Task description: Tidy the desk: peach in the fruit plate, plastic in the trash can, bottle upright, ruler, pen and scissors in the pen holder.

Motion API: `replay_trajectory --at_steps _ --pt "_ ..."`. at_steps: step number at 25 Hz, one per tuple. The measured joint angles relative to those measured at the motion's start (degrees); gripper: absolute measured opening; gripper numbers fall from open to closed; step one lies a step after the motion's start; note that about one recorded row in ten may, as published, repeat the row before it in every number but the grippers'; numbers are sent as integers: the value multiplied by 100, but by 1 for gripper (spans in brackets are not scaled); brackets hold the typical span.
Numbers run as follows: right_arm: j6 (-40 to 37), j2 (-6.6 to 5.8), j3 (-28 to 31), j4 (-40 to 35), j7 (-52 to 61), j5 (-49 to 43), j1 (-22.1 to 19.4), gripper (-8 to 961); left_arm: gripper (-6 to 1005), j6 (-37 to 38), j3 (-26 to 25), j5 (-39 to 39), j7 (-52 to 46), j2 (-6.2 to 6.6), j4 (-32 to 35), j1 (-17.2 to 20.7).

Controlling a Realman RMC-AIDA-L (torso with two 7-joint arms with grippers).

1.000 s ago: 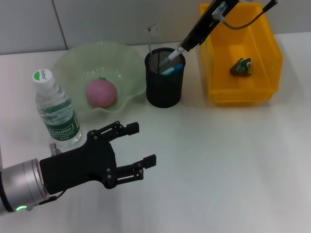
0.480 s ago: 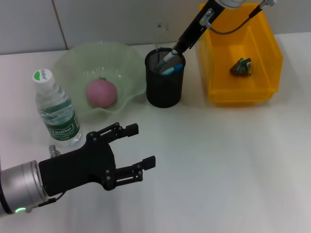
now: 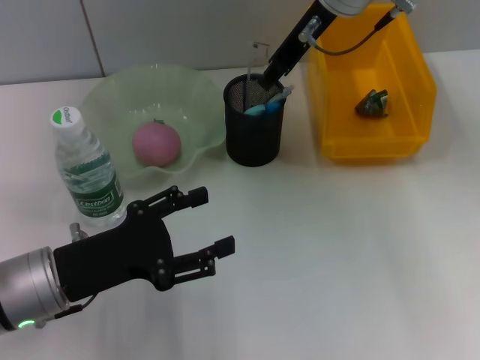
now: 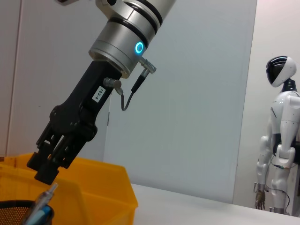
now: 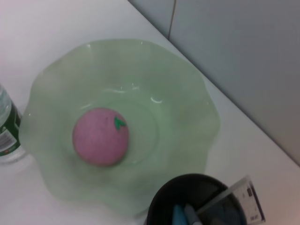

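Observation:
My right gripper [image 3: 268,76] hangs open just above the black mesh pen holder [image 3: 255,139] and shows from the side in the left wrist view [image 4: 44,171]. The white-and-blue pen [image 3: 277,95] leans on the holder's rim, free of the fingers. A clear ruler [image 3: 252,61] stands in the holder beside a light-blue handle that I cannot identify. The pink peach [image 3: 156,144] lies in the green fruit plate [image 3: 112,88]. The bottle [image 3: 86,174] stands upright. Crumpled green plastic [image 3: 373,103] lies in the yellow trash can [image 3: 375,146]. My left gripper [image 3: 212,220] hovers open over the near table.
The right wrist view looks down on the fruit plate [image 5: 197,108], the peach [image 5: 100,136], the pen holder's rim [image 5: 159,206] and the ruler [image 5: 234,194]. A white humanoid robot [image 4: 281,140] stands far off behind the table.
The right gripper let go of the pen and moved down and left; the pen dropped into the holder and leans on its rim. The left arm drifted slightly left.

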Motion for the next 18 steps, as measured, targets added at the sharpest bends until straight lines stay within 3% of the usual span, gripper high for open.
replay_trajectory --at_steps 3,4,8,9,15,18 --pt "26 72 12 -291 0 1 -143 399 832 6 -8 -3 -1 1 0 3" --pt "48 172 43 -683 -2 26 -329 419 832 14 -8 -4 -1 2 0 6" --pt "143 278 59 -1265 -24 273 -686 588 833 18 -15 -4 -1 3 -6 11" --pt "221 306 28 -1559 -77 620 -962 630 833 19 -16 -5 -1 3 -6 11" --pt "535 297 118 -1898 -153 1479 -1530 632 833 24 -18 -5 -1 -1 -4 11" --pt "612 228 276 -1935 -199 1993 -1746 634 834 48 -16 -5 1 -2 -2 10"
